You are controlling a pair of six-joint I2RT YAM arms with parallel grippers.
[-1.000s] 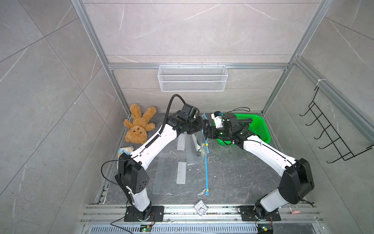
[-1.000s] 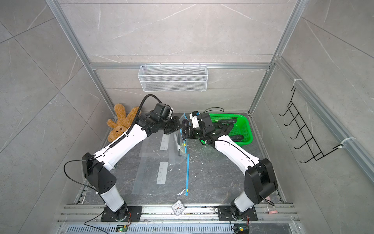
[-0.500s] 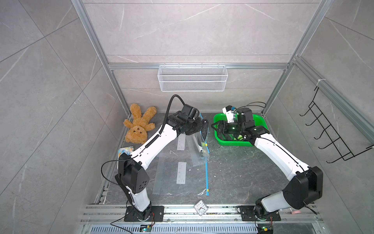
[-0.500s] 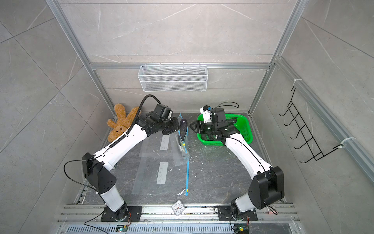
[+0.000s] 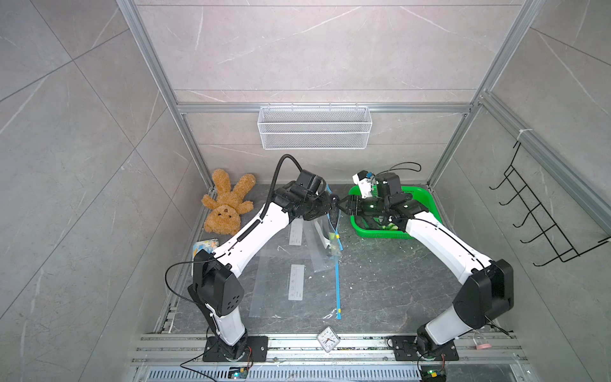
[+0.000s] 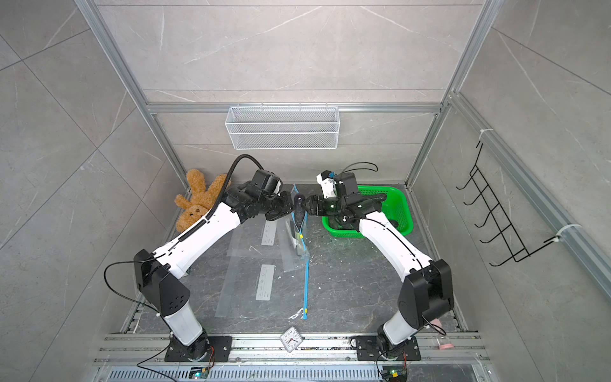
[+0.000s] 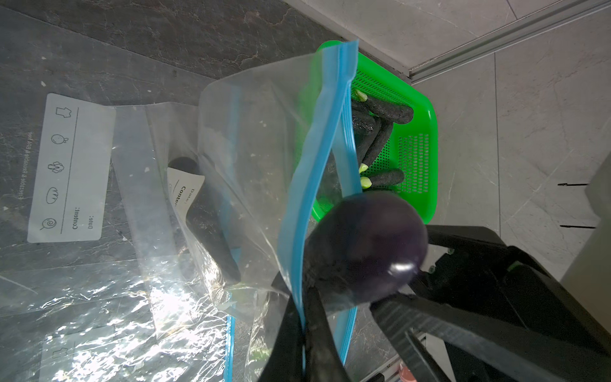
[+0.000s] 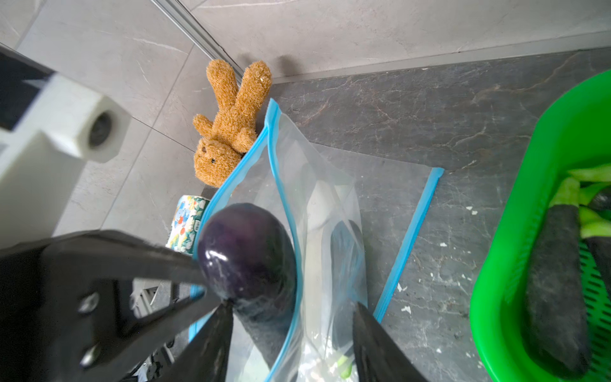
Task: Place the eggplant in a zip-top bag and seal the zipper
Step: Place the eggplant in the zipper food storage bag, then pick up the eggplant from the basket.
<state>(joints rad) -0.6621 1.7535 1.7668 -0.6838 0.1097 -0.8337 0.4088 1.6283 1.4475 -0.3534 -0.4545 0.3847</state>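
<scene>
My left gripper (image 7: 302, 307) is shut on the blue zipper edge of the clear zip-top bag (image 7: 264, 148), holding it up above the table in both top views (image 5: 322, 238) (image 6: 294, 238). A dark purple eggplant (image 7: 363, 244) (image 8: 248, 254) stands in the bag's mouth with its rounded end sticking out (image 5: 335, 200). My right gripper (image 8: 292, 307) is open right beside it, its jaws spread either side of the eggplant's lower part and the bag (image 5: 344, 205). Another dark eggplant (image 8: 347, 244) shows through the plastic lower down.
A green basket (image 5: 426, 198) (image 8: 529, 198) with more eggplants (image 7: 383, 112) sits at the back right, under my right arm. Flat zip-top bags (image 5: 287, 287) lie mid-table. A teddy bear (image 5: 228, 205) lies at the back left, and a small clock (image 5: 327, 342) at the front edge.
My right wrist lifted and swung back towards the basket, then came forward again to the eggplant. The eggplant's top now stands clear in the bag's mouth. My left arm has held still.
</scene>
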